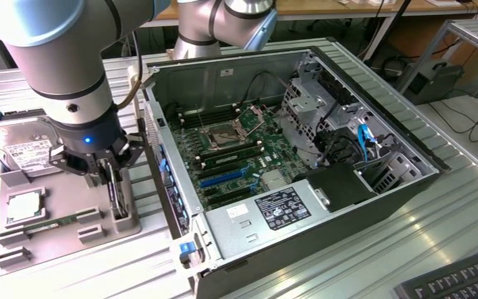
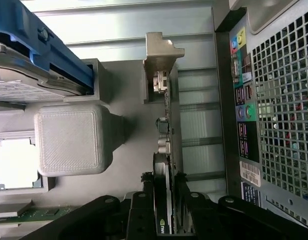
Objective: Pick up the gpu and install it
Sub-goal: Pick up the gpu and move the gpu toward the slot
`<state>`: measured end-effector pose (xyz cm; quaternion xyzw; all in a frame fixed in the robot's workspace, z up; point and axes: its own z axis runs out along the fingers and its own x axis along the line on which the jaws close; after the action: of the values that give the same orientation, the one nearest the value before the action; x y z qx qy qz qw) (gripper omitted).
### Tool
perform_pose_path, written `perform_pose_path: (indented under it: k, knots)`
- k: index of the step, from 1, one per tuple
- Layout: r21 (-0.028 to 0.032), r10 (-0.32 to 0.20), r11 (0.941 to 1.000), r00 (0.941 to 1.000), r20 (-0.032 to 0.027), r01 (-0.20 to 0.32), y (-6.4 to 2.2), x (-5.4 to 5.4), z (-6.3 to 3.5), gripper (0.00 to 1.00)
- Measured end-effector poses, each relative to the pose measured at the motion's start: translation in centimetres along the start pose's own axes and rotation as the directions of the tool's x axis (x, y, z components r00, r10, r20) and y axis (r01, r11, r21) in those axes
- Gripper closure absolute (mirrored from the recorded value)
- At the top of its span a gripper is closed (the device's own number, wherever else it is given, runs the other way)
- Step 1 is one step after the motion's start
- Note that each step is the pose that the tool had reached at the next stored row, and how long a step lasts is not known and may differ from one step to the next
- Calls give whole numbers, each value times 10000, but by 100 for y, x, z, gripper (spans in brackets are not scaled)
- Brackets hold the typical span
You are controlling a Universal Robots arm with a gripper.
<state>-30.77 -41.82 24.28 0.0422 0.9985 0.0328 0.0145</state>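
Tool (image 2: 163, 184) at upright gpu (image 2: 167, 120), gray holder tray (image 1: 52, 187), computer case (image 2: 283, 100) just beside

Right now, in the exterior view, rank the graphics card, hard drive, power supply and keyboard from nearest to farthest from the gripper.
1. Graphics card, at the gripper, standing on edge.
2. Hard drive, to the exterior view's left.
3. Power supply, inside the case.
4. Keyboard, the exterior view's far right.

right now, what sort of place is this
Probably a robotics lab or workshop bench for computer assembly: a robot arm beside an open desktop computer case, with a grey parts tray holding a hard drive.
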Motion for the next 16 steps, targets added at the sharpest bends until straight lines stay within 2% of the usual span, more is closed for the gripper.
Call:
perform_pose_path:
  k: [9, 16]
  knots:
    - [-4, -70, 10000, 10000, -3, 70, 1, -1, 2, 74]
    - [-18, -638, 9980, 9980, -41, 638, -1, -25, 2, 74]
